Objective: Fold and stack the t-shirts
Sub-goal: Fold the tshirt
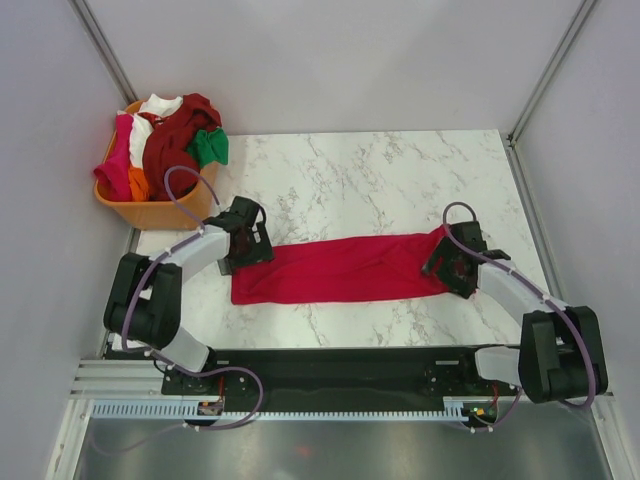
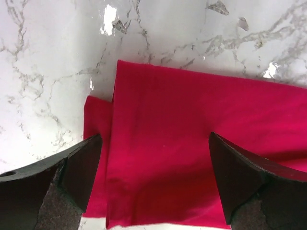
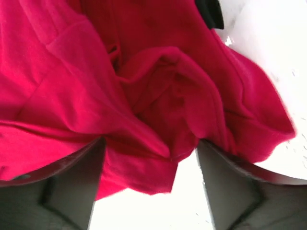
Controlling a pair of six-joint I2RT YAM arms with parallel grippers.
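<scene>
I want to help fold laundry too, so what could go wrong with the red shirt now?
The red t-shirt is bunched under the right pincer, so a fold might come out lumpy. By the left pincer, a lower layer sticks out sideways, so edges may end uneven.

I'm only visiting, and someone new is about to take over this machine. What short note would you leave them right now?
Left hand: open, over the left end of the crimson red cloth t-shirt.
Right hand: open, with the shirt's bunched right end between its fingers.
The red shirt lies as a long band on the white marble table.
The heap of other shirts sits in the orange plastic basket, far left.
Done: the red shirt looks folded lengthwise.
Left: finish folding it, then fold and stack the rest.
</scene>
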